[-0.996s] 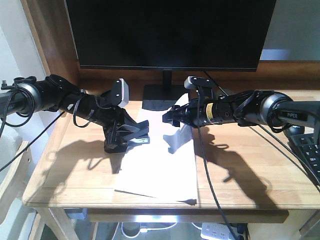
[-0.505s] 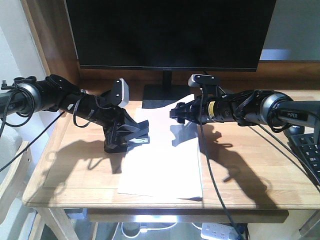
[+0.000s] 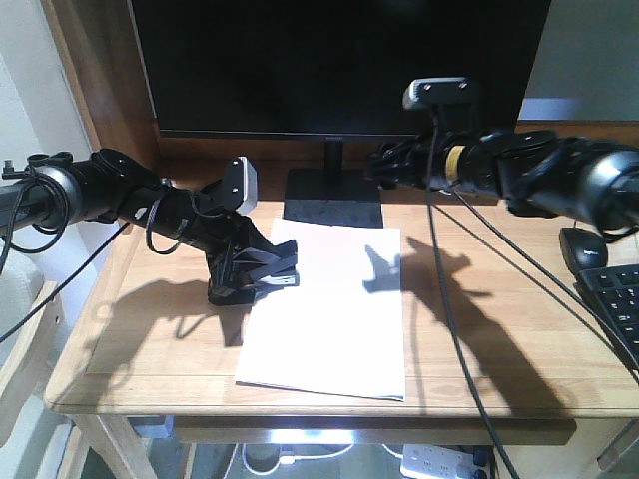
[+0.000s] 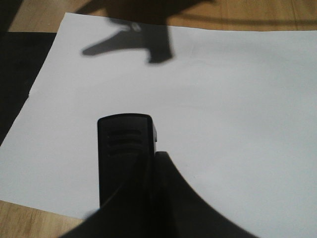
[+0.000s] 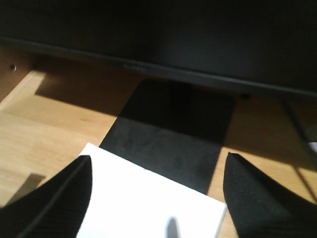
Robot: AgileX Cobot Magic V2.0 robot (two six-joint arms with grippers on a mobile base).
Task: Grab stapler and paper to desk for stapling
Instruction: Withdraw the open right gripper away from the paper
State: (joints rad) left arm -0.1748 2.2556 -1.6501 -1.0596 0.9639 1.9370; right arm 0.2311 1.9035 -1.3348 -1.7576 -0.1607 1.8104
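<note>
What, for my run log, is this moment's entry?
left gripper: shut on stapler over paper | right gripper: open, empty | paper: flat on desk

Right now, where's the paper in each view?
Front: paper mid-desk.
Left wrist: paper fills most of frame, beyond the stapler tip.
Right wrist: paper bottom centre.
Landmark: black monitor stand base at paper's far edge, front and right wrist.

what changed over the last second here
The right gripper drew back up and rightward off the paper, open now; the paper settled flat. The left gripper stayed put, shut on the stapler at the paper's left edge.
</note>
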